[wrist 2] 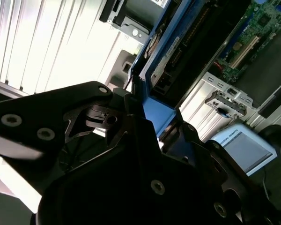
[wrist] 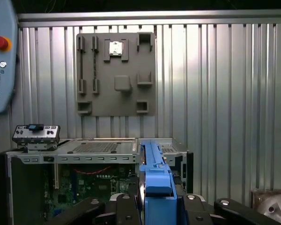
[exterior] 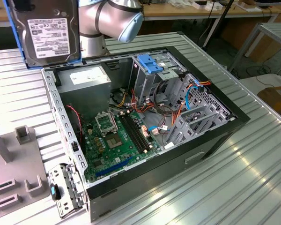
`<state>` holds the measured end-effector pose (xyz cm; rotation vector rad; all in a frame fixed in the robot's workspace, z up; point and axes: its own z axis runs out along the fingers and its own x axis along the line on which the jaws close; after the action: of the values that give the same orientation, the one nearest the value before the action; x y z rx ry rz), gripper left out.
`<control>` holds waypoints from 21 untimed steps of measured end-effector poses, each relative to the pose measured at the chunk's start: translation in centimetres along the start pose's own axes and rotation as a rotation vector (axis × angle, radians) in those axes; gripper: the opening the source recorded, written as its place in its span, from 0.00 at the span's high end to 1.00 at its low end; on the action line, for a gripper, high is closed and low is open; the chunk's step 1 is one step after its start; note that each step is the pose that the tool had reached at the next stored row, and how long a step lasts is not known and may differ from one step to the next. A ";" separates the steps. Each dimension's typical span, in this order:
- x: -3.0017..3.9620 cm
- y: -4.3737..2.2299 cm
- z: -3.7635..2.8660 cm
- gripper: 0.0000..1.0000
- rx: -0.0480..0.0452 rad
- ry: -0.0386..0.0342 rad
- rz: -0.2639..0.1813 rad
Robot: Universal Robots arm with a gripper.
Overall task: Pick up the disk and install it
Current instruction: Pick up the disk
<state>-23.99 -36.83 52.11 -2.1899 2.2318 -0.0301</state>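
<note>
In the exterior view, the disk [exterior: 49, 35] hung upright in the air over the worktop's [exterior: 253, 178] far edge, toward the exterior view's left. Its white label faced the camera and blue rails ran down its sides. The arm [exterior: 110, 18] stood just beside it. Below lay an open computer case [exterior: 145, 178] on the ribbed worktop, with a grey power supply [exterior: 86, 80] in the corner nearest the disk, a blue-handled drive cage [exterior: 150, 63] at the far wall and a green motherboard [exterior: 117, 140] on the floor of the case. A grey plate [exterior: 14, 164] with slots lay at the worktop's near edge, on the exterior view's left.

In the second wrist view, the black claw [wrist 2: 152, 122] was clenched on the disk's blue end, with the disk [wrist 2: 155, 108] reaching away from it above the case.

In the first wrist view, the claw [wrist: 157, 208] gripped the disk [wrist: 154, 176] from both sides. The disk's blue rail stood edge-on, above the case's open side. The grey plate [wrist: 114, 68] lay beyond the case, and a pendant [wrist: 0, 56] lay at the worktop's edge.
</note>
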 end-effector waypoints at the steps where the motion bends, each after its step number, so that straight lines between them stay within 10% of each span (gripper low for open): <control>1: -0.01 -0.68 0.05 0.63 0.0000 0.0001 0.000; 10: -0.12 -6.20 0.48 0.63 0.0000 0.0001 0.000; 16: -0.22 -11.40 0.85 0.63 -0.0001 0.0001 0.000; 21: -0.22 -11.59 0.86 0.63 0.0000 0.0000 0.000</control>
<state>-12.38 -36.83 51.53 -2.1900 2.2317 -0.0301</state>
